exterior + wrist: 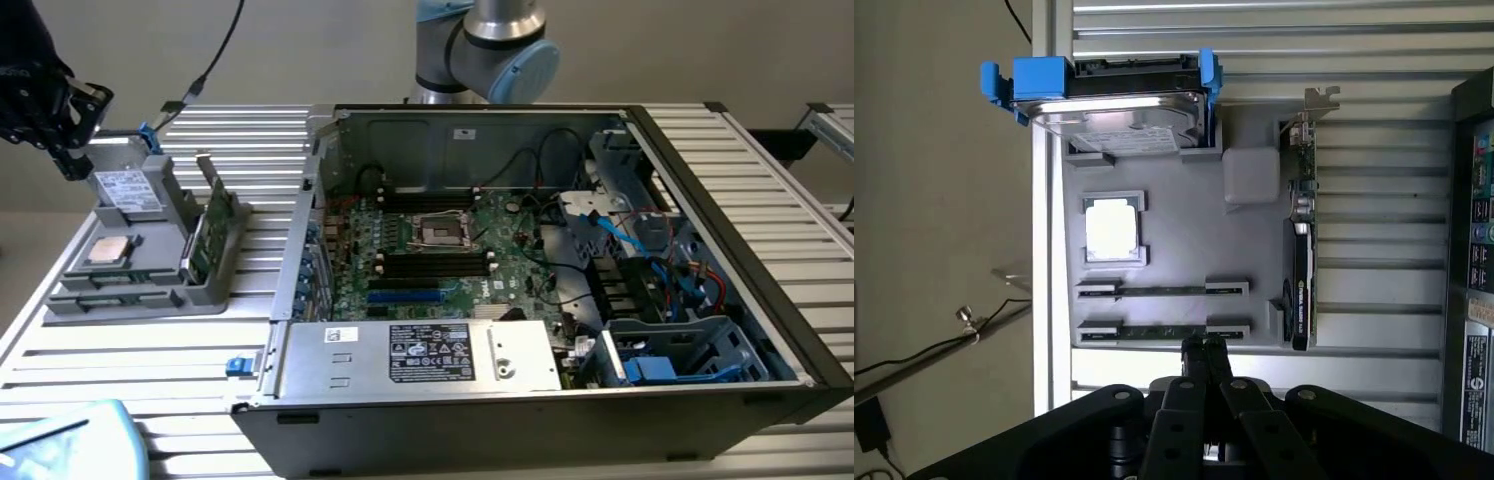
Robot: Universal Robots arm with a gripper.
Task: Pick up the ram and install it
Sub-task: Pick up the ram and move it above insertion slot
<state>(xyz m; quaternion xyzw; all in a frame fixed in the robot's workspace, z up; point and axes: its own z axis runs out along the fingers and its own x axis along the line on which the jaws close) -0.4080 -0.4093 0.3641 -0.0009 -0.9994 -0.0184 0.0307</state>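
Two ram sticks, thin and green, stand on edge in slots of a grey tray [1184,250]: one ram stick [1162,290] and a second ram stick [1154,331] beside it. My gripper [1204,348] is shut with nothing between its fingers, and it hovers above the tray edge nearest that second stick. In the exterior view, the black gripper [72,165] hangs over the tray's far corner at the exterior view's left, well away from the open computer case [747,300]. The motherboard [441,250] shows black memory slots [434,262].
The tray also holds a silver drive in a blue bracket [1119,110], a square silver processor [1112,228] and an upright graphics card [1301,230]. In the case sit a power supply [420,355], cables and a blue drive cage [667,360]. A cable trails on the floor [944,340].
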